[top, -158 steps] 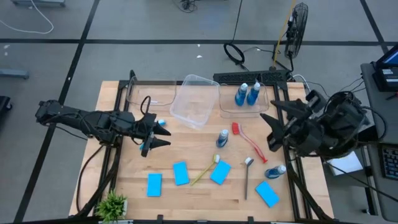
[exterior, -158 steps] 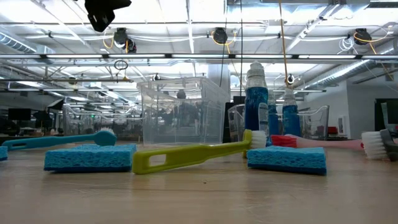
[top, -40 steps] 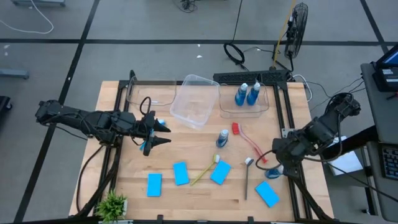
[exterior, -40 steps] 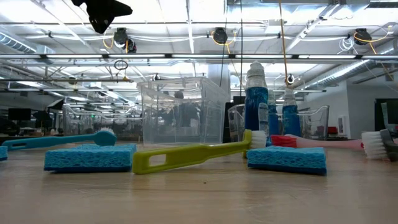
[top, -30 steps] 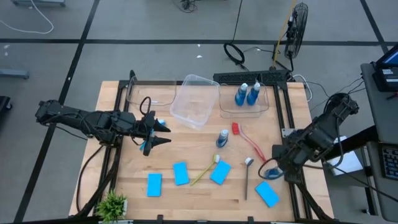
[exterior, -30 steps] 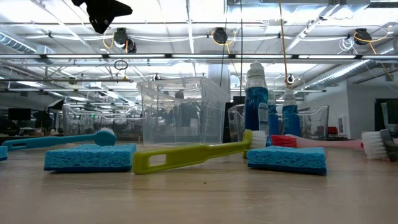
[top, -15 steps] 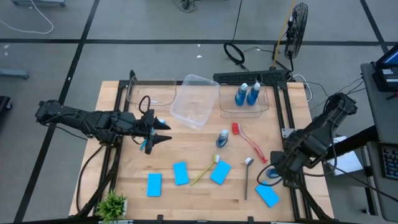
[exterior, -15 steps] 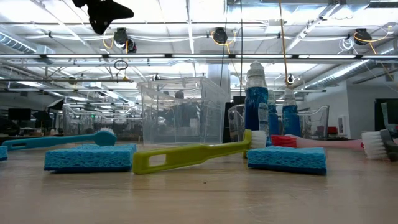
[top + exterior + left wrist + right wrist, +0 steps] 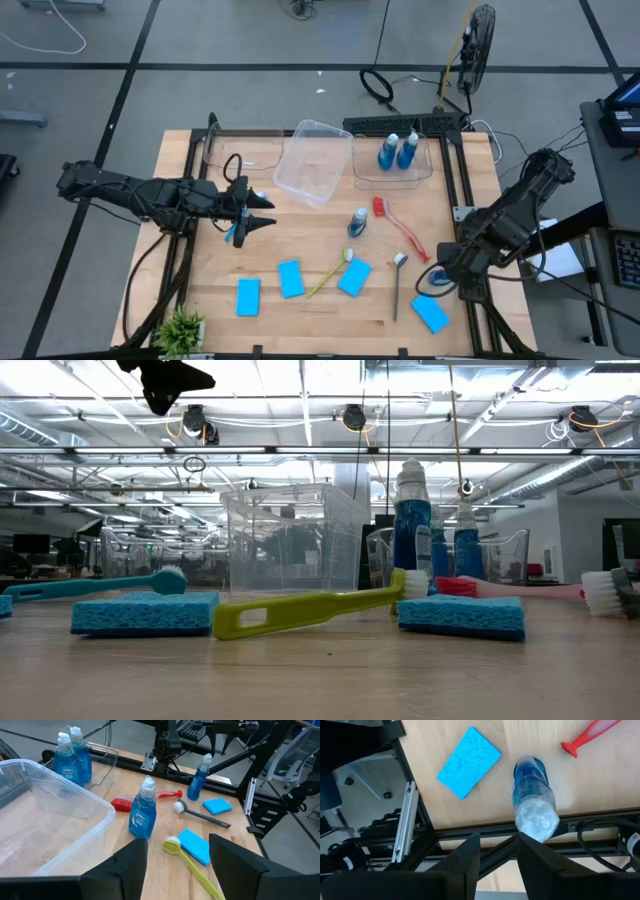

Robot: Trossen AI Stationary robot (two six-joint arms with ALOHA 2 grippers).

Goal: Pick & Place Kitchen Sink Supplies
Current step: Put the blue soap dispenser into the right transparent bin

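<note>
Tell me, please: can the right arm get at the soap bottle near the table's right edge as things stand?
Probably yes. The right hand hangs open just above the dish-soap bottle, and nothing stands between them. The blue sponge and the red brush lie apart from the bottle.

Three clear plastic tubs (image 9: 312, 160) stand in a row along the far side of the wooden table (image 9: 300, 310), the middle one tilted askew. A small green potted plant (image 9: 181, 328) sits at the near left corner. On the floor beyond the far right corner stands a black fan (image 9: 478, 45), with coiled cables (image 9: 377, 84) near it.
</note>
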